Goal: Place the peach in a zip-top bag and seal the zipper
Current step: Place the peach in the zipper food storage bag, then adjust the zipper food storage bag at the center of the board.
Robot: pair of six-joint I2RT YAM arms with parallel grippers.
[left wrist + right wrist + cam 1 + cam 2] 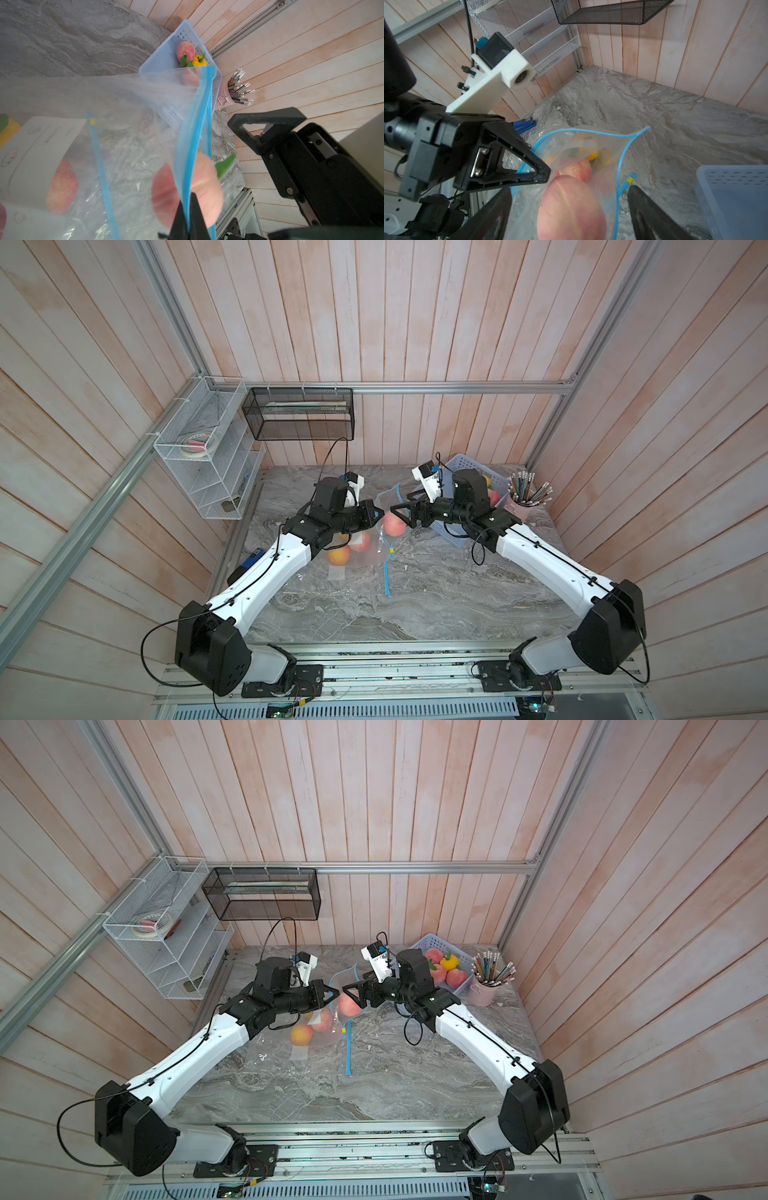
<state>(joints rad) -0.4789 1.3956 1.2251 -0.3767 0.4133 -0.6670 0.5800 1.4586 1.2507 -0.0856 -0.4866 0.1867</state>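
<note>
1. Blue zipper rim (193, 124) of the bag (608, 143) is pinched in the closed left tool (189, 200).
2. Jaws of the right tool (402, 517) stand open either side of the peach (571, 207), at the bag mouth, toward 12 o'clock on the counter (436, 593).
3. Insertion step, judged; next: clear the tool, press zipper shut.

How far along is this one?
Done: the mouth of the zip-top bag is held open, the left hand shut on the blue zipper edge. In hand: the peach sits at the mouth between the open fingers of the right hand; whether it's fully inside is unclear. Left: drop it in, seal the zipper.
</note>
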